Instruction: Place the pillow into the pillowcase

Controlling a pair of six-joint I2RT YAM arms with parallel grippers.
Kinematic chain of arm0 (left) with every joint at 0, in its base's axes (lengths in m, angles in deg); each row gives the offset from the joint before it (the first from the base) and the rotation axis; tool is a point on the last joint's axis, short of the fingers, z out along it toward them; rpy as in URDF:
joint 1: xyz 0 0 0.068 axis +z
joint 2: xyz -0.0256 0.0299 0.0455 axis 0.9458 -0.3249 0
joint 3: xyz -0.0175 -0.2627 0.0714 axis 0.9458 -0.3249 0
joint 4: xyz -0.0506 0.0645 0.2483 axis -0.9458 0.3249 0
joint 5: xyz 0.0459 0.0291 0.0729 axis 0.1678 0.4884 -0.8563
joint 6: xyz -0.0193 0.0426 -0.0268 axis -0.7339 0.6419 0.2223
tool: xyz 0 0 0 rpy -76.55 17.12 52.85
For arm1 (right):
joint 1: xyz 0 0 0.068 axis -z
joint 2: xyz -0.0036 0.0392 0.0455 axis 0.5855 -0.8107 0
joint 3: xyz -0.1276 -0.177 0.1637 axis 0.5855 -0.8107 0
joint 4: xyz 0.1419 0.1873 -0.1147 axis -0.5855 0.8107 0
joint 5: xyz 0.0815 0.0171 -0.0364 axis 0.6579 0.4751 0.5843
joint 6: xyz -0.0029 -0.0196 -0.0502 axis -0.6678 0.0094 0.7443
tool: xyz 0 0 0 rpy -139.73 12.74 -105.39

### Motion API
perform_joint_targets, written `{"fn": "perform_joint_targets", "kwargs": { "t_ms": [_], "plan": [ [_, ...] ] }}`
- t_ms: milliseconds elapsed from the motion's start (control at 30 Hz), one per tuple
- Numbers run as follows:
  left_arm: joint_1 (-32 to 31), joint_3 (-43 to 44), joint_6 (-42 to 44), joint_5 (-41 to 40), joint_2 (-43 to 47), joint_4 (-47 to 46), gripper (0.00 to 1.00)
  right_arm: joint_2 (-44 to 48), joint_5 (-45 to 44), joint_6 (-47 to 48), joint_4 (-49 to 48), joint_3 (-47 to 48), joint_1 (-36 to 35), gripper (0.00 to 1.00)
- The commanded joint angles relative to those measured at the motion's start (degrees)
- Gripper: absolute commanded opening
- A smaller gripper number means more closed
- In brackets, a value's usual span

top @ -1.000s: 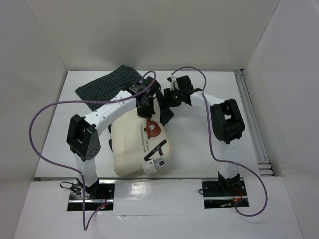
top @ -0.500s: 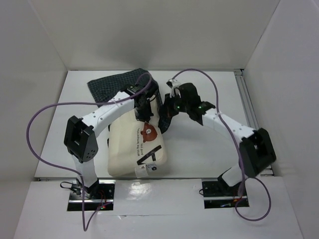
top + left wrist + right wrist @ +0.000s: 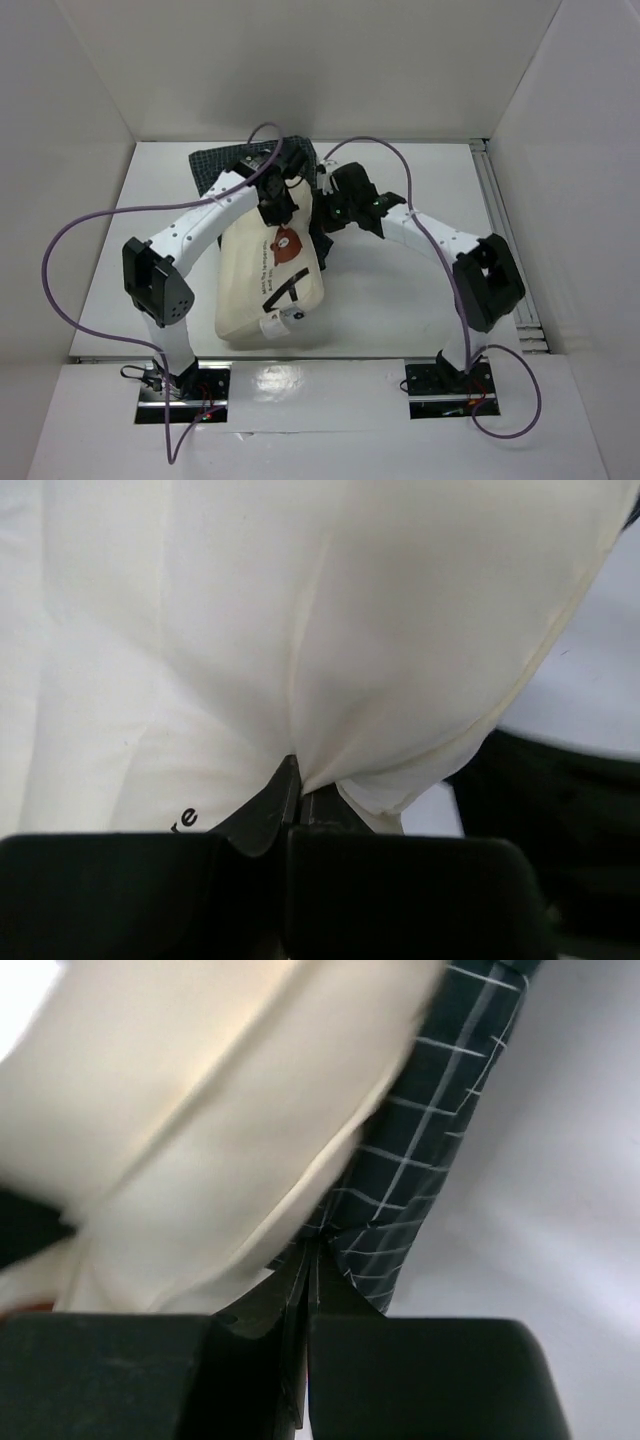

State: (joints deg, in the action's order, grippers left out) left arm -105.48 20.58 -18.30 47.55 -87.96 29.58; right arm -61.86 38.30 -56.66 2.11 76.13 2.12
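Observation:
The cream pillow [image 3: 268,285] with a brown bear face and black lettering lies tilted at the table's middle, its far end against the navy checked pillowcase [image 3: 215,160]. My left gripper [image 3: 276,200] is shut on a pinch of the pillow's cloth [image 3: 330,680] at its far end. My right gripper [image 3: 322,212] is shut on the pillowcase's edge [image 3: 420,1190] right beside the pillow [image 3: 200,1130]. Most of the pillowcase is hidden under the arms and the pillow.
White walls enclose the table on three sides. A metal rail [image 3: 505,240] runs along the right edge. Purple cables [image 3: 60,260] loop from both arms. The arm bases [image 3: 180,385] stand at the near edge.
Both grippers have moved left, the left one also toward the back wall. The pillow has swung with the left gripper and tilted. The pillowcase has bunched up and shows much less.

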Motion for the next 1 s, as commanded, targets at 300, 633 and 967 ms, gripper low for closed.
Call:
{"fn": "perform_joint_targets", "kwargs": {
  "t_ms": [300, 633, 967],
  "plan": [
    [-4.9, 11.8, -13.9, -8.0, -13.6, 5.2, 0.0, 23.2, 3.3, -9.5, -5.3, -31.2, -9.2, 0.0],
    [-8.9, 14.5, -13.9, -12.2, -17.1, 6.9, 0.0, 21.0, 4.0, -4.7, -3.3, -23.7, -3.3, 0.0],
    [-6.7, 19.8, -15.3, -18.2, -3.5, 13.2, 0.0, 34.2, 9.5, -9.6, -4.9, -21.1, -8.3, 0.0]
  ]
}}
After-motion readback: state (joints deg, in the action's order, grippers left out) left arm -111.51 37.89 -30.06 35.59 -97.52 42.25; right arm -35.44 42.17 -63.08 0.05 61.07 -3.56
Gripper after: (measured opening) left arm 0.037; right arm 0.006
